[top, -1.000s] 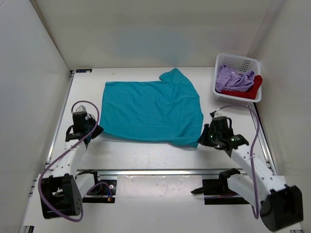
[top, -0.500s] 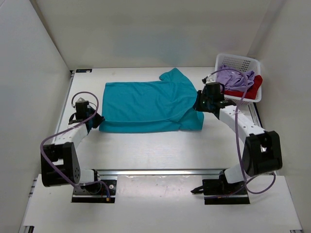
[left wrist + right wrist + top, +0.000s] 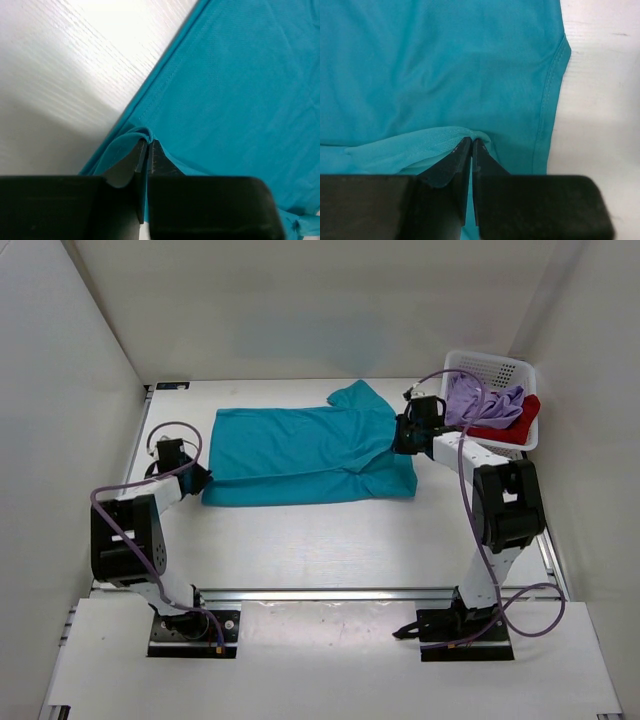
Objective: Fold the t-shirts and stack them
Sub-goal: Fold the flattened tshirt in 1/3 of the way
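From above, the teal cloth t-shirt (image 3: 305,455) lies spread across the far middle of the white surface (image 3: 300,540), one sleeve poking out at its far right corner. The left claw (image 3: 196,480) sits at the shirt's near left corner and the right claw (image 3: 404,433) at its right edge, just below that sleeve. Only this view takes in the white plastic lattice basket (image 3: 487,359) at the far right, which holds the lavender cloth t-shirt (image 3: 478,403) and the deep red cloth t-shirt (image 3: 524,418). It is too distant to show how the jaws stand.

The wrist views settle that. The left wrist camera shows the left claw (image 3: 147,146) closed on a small peak of teal hem, with bare surface to the left and flat cloth to the right. The right wrist camera shows the right claw (image 3: 471,143) pinched shut on a raised fold of teal fabric. A stitched edge of the shirt runs just to its right.
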Controlling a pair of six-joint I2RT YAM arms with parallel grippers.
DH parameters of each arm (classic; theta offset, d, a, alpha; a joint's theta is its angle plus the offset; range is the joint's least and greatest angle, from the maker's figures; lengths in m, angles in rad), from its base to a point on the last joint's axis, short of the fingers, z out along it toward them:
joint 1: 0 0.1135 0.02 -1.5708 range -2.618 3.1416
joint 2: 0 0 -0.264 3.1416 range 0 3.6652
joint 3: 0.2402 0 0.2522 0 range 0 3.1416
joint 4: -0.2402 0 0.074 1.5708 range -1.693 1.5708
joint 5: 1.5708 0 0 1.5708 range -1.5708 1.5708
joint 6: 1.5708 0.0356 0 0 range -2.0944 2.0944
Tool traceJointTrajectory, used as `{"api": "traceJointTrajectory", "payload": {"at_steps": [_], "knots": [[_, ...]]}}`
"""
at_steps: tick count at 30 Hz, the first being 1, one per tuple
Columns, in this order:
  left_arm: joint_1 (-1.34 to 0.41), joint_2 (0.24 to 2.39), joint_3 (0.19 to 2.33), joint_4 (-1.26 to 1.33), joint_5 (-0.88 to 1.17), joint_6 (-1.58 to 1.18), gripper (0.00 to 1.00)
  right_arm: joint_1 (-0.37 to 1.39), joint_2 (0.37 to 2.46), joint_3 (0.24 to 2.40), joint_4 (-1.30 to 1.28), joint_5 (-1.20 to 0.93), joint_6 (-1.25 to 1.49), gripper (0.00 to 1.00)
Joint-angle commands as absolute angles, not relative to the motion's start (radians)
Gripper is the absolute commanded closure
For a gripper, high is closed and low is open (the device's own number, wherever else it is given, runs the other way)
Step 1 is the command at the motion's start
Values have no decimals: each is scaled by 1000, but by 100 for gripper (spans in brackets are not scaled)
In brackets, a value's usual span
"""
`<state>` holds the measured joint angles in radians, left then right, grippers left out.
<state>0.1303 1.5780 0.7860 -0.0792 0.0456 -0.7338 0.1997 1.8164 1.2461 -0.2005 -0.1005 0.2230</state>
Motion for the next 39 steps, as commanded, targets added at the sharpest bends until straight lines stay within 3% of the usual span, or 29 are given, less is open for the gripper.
{"api": "traceJointTrajectory", "payload": {"at_steps": [1, 3, 5, 8, 11, 12, 15, 16, 18, 22, 25, 29, 35, 39], "knots": [[150, 1592, 841, -48, 54, -739, 86, 189, 1845, 1313, -123, -98, 226, 96], [159, 1580, 850, -45, 69, -742, 70, 213, 1852, 1336, -127, -80, 221, 93], [166, 1530, 848, -41, 81, -741, 60, 222, 1836, 1342, -129, -66, 225, 85], [164, 1459, 841, -58, 63, -729, 56, 219, 1774, 1324, -126, -64, 250, 75], [147, 1373, 758, -66, 77, -725, 61, 206, 1662, 1191, -120, -63, 294, 69], [149, 1336, 708, -60, 86, -730, 62, 201, 1602, 1151, -88, -60, 308, 73], [164, 1255, 565, -22, 126, -767, 64, 170, 1459, 928, -19, -75, 382, 100], [172, 1247, 533, -14, 133, -769, 63, 163, 1415, 852, -9, -83, 412, 100], [181, 1255, 509, -17, 143, -779, 64, 143, 1373, 769, 34, -81, 422, 99], [196, 1314, 491, -14, 181, -799, 65, 91, 1350, 683, 52, -124, 437, 77], [216, 1345, 485, 20, 173, -804, 63, 87, 1371, 652, 80, -187, 437, 70], [203, 1385, 492, 26, 160, -818, 61, 87, 1422, 640, 104, -206, 449, 69], [202, 1465, 515, 55, 153, -831, 66, 61, 1480, 629, 152, -247, 468, 69], [207, 1503, 544, 57, 153, -822, 84, 66, 1508, 641, 138, -235, 463, 70]]}}
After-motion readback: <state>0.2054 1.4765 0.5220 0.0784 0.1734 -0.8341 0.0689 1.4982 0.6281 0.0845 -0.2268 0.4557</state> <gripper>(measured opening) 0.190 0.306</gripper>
